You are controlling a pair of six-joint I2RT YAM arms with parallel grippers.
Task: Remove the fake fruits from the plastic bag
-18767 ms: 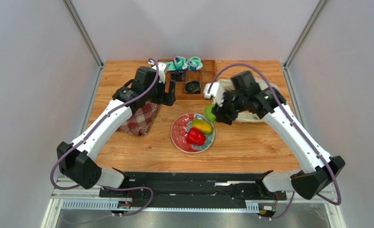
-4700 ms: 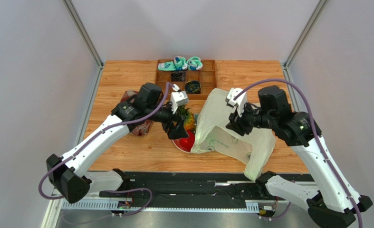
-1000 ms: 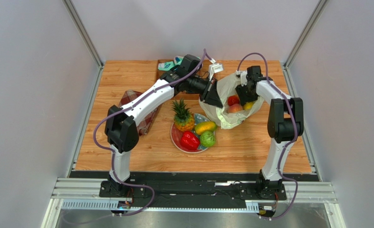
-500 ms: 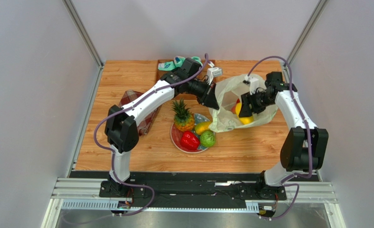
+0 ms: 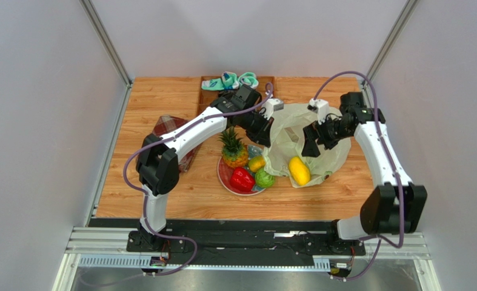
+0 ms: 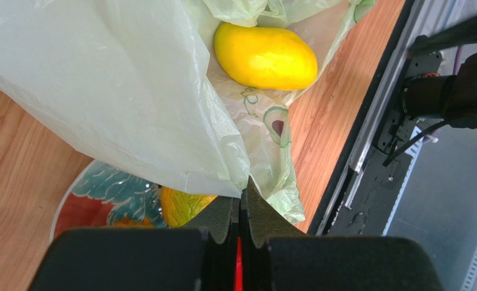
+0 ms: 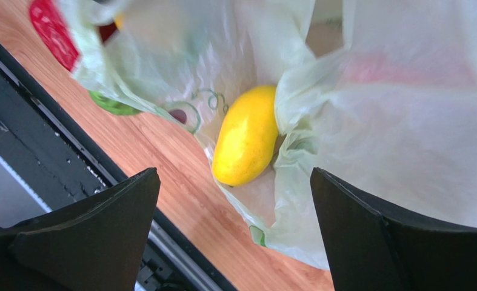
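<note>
The plastic bag (image 5: 292,127) lies crumpled right of the plate (image 5: 220,173). My left gripper (image 5: 265,138) is shut on the bag's (image 6: 101,79) edge, its jaws (image 6: 243,185) pinching the film above the plate (image 6: 95,191). A yellow mango (image 5: 299,170) rests on the bag's near flap, free of both grippers. My right gripper (image 5: 312,143) hangs open above it, and the mango (image 7: 246,142) shows between its spread fingers (image 7: 101,224). On the plate stand a pineapple (image 5: 233,148), a red pepper (image 5: 242,179), a green piece (image 5: 263,178) and a small yellow fruit (image 5: 257,163).
A wooden compartment tray (image 5: 210,97) with teal-and-white socks (image 5: 234,79) stands at the back. A plaid cloth (image 5: 177,145) lies left of the plate. The black rail (image 7: 53,157) runs along the table's near edge. A pink shape (image 7: 404,70) shows faintly through the bag.
The right gripper has opened and the mango has dropped from it onto the bag's near flap. The left gripper, now pinching the bag, has shifted toward the plate.
</note>
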